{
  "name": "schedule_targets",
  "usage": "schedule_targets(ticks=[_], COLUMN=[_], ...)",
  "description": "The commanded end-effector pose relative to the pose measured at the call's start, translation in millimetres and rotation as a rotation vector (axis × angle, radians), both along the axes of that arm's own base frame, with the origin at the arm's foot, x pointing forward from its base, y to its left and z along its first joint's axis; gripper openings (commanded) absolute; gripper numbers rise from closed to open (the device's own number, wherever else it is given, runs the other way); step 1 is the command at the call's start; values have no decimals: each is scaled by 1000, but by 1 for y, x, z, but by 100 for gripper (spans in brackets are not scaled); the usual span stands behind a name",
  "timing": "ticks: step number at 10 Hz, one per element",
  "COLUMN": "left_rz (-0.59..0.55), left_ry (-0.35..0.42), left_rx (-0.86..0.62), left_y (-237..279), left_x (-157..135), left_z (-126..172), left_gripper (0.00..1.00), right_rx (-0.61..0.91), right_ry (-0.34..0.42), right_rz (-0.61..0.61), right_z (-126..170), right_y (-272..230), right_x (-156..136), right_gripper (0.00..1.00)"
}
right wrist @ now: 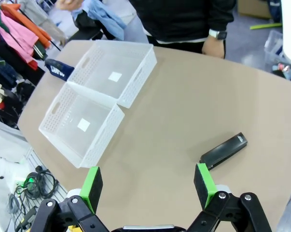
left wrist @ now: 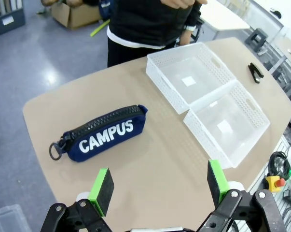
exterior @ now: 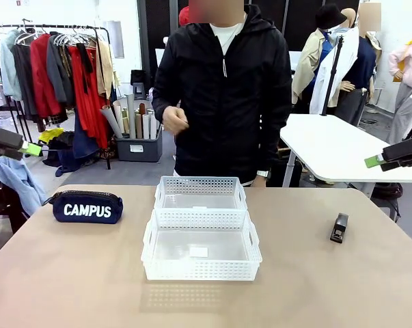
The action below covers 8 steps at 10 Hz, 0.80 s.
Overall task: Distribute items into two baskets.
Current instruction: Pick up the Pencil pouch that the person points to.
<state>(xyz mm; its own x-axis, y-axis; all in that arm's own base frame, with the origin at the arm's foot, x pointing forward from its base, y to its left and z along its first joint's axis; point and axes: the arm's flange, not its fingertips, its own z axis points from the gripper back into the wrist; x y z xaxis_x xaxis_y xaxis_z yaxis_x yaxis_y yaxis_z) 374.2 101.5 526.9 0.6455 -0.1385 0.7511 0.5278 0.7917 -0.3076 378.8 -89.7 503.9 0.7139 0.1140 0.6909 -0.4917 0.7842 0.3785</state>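
Near the table's [exterior: 69,273] side edges pouch [exterior: 87,207] and stapler [exterior: 339,227] are ungrasped; descent is required of the wide-spread left gripper [left wrist: 159,186] and right gripper [right wrist: 150,186]

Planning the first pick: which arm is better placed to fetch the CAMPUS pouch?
Left. The pouch lies on the robot's left, just ahead of the open left gripper. The right gripper hangs near the stapler at the far right, with both baskets between it and the pouch.

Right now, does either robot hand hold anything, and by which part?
Nothing is held. The left hand and right hand stand open; the pouch and stapler lie apart from them.
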Motion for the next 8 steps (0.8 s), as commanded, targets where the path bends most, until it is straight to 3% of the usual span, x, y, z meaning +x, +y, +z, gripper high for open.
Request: schedule_targets(ticks=[1, 6, 8], left_rz=[-31, -44, -21], left_ry=[-59, -57, -43], left_rx=[15, 14, 28], left_y=[-4, -6, -8], left_x=[-6, -4, -5], left_z=[14, 13, 20], left_gripper=[100, 100, 100], right_rx=[22, 24, 8], right_ry=[-60, -75, -40], right_rz=[23, 33, 4], right_z=[6, 7, 10], right_y=[-6, -3, -5], right_x=[-5, -7, -8], right_gripper=[100, 100, 100])
